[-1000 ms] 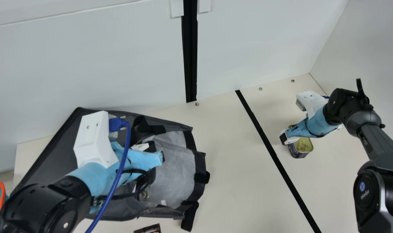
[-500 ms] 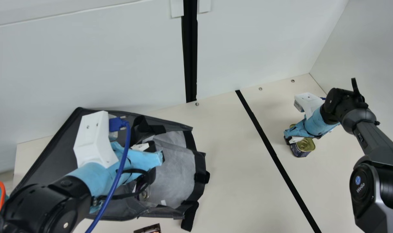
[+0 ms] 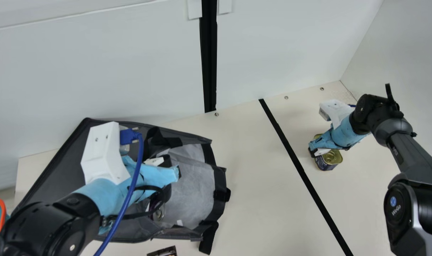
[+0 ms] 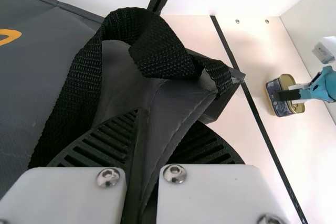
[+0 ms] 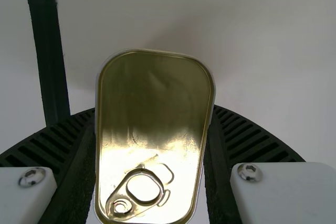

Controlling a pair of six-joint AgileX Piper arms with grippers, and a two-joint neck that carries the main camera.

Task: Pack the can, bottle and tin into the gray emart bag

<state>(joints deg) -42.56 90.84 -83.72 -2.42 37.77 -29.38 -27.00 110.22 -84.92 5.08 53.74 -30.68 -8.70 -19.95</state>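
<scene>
Tin (image 3: 332, 158): right side, shifted slightly left since 0.5 s ago
Right gripper (image 3: 314, 150): clamped on tin, shifted with it
Left gripper (image 3: 172, 167): pinching bag (image 3: 193, 195) edge, unmoved
Can (image 3: 159, 213): inside bag

Cream, smooth-surfaced table (image 3: 258, 195), crossed by a straight black stripe (image 3: 293, 156). A gray fabric bag with black straps (image 3: 198, 192) lies on it, left of the stripe; nearby, a dark flat-looking item (image 3: 162, 252) (partly out of frame). Right: a gold-lidded rectangular metal tin (image 3: 331, 156) (table contact unconfirmed).
</scene>
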